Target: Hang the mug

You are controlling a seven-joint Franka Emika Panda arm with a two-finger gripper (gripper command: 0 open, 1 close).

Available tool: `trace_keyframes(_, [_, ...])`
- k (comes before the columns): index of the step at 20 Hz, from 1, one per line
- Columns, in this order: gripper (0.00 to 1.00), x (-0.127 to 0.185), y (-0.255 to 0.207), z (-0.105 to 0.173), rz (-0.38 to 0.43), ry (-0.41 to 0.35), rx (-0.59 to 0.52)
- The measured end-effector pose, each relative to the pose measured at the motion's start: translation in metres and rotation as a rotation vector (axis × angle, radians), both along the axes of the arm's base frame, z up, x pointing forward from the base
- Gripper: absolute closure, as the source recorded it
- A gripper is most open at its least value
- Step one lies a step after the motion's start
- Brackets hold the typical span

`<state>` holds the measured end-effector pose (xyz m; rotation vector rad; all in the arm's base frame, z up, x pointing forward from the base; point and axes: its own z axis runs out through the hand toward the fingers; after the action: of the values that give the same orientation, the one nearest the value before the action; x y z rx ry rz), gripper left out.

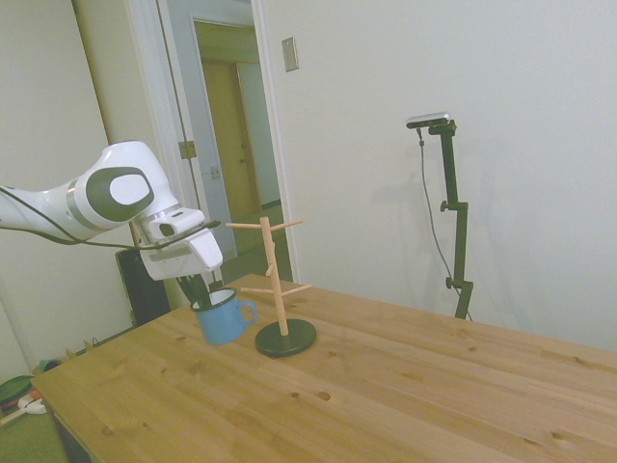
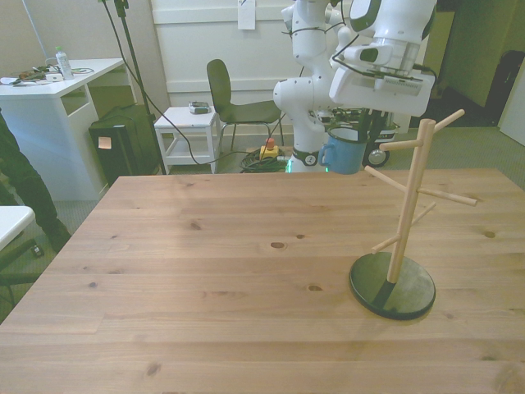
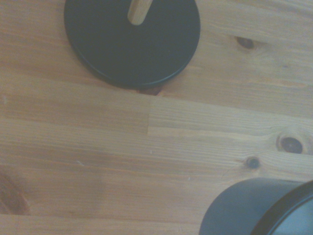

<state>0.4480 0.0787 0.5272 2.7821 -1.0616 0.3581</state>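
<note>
Blue mug (image 1: 221,319) held off the wooden bench (image 1: 386,386), gripped at its rim by the tool (image 1: 205,292), dark fingers (image 1: 193,289) clamped there, one apparently reaching inside the cup, though hard to judge from the side view. Hung upright, handle turned toward the rack (image 1: 277,280), just short of its lower peg. Seen in the front view as well: mug (image 2: 342,151) under the tool (image 2: 354,131), on the front view's left of the rack (image 2: 408,209), near the upper pegs but apart from them. Rack stood upright on a round dark base (image 2: 392,286) resting on the bench (image 2: 205,279). In the wrist view, blurred: base (image 3: 132,41) with the foot of the wooden post at its middle, a dark curved edge of the mug (image 3: 244,208) at the corner, bench planks (image 3: 122,137) between them.
</note>
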Motion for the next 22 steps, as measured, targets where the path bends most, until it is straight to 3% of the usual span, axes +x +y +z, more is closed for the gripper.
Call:
trace_keyframes(11, [1.0, 0.019, -0.015, 0.057, -0.024, -0.029, 0.007])
trace_keyframes(22, [1.0, 0.059, -0.017, 0.064, -0.027, -0.004, 0.018])
